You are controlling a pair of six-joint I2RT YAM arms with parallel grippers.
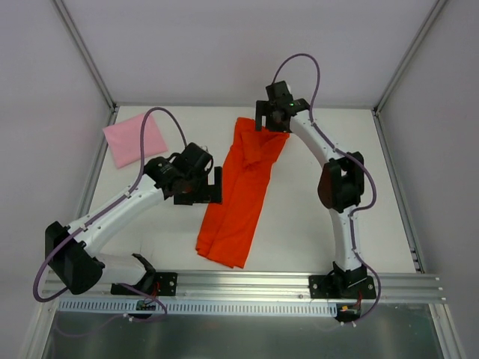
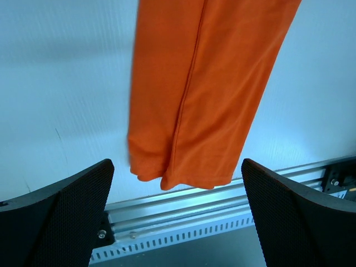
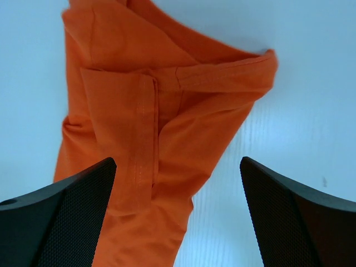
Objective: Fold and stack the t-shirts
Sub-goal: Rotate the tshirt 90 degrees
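T-shirts, two in all: one orange-red shirt (image 1: 238, 196) and one pink shirt (image 1: 135, 140), lying well apart on the table (image 1: 292, 221).

The pink shirt lies as a small flat square at the far left corner; you may judge it folded.

The orange-red shirt lies in the middle as a long narrow band, running from the far centre down toward the near rail. Its sides appear turned in, and a sleeve hem shows at the far end. By this reading, you are about halfway. The crosswise folds of the band are not yet done, nor is the stacking of one shirt on the other.

Two grippers serve you. The left gripper (image 1: 214, 187) hovers beside the band's middle and the right gripper (image 1: 273, 126) over its far end. Both stand wide apart and hold nothing.
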